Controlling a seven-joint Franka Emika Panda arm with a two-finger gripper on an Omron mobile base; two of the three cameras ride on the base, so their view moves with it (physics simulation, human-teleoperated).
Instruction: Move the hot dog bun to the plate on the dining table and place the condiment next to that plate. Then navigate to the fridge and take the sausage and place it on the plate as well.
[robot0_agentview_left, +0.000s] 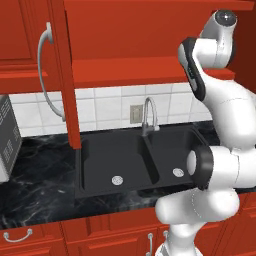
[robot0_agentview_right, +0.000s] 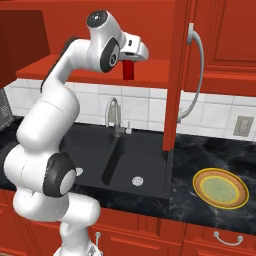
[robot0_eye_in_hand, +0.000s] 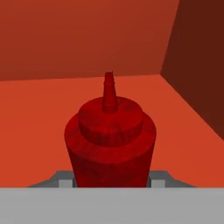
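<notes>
Pincer closed on condiment inside open upper cabinet, above sink. Risk: bottle clips cabinet door on withdrawal, or slips and falls into sink.

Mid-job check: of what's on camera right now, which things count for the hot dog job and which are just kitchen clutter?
For the job:
- condiment, standing inside the open red cabinet
- gripper, shut on the condiment

Just lying about:
- yellow-rimmed plate on the counter, not the plate wanted
- sink and faucet
- microwave at the left edge
- open cabinet door
</notes>
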